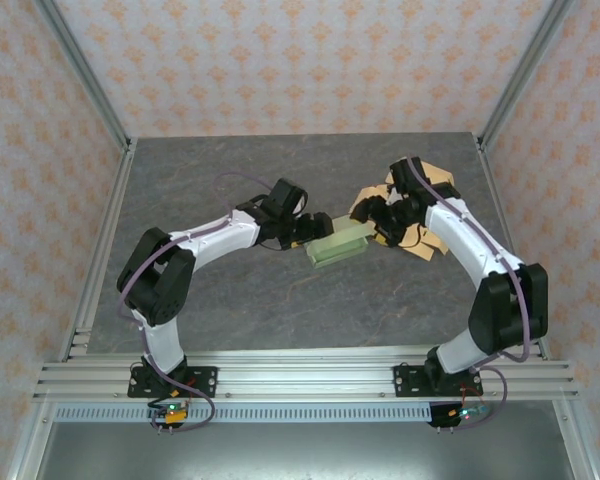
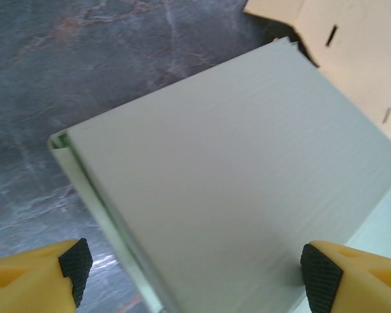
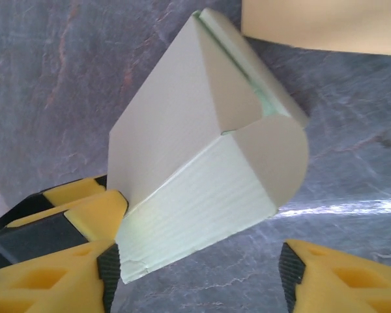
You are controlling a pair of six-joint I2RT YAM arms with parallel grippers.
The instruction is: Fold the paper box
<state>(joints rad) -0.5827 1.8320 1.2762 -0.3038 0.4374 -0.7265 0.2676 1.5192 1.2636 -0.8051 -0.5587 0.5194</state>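
Note:
The pale green paper box (image 1: 338, 243) lies partly folded in the middle of the table, between the two arms. My left gripper (image 1: 305, 232) is at its left end. Its jaws are open and straddle the box's broad top panel (image 2: 228, 176); the left pad (image 2: 75, 261) stands clear of the box edge and the right pad (image 2: 319, 277) is by the panel's far side. My right gripper (image 1: 380, 225) is at the box's right end, also open. A ribbed end flap (image 3: 202, 215) and a rounded tab (image 3: 277, 153) hang between its fingers (image 3: 107, 270), nearer the left one.
Flat tan cardboard blanks (image 1: 435, 185) lie at the back right, behind the right gripper, and their edge (image 3: 319, 23) shows close to the box. Another yellow finger (image 3: 85, 205) sits against the box's lower left edge. Metal frame posts (image 1: 80, 60) border the table.

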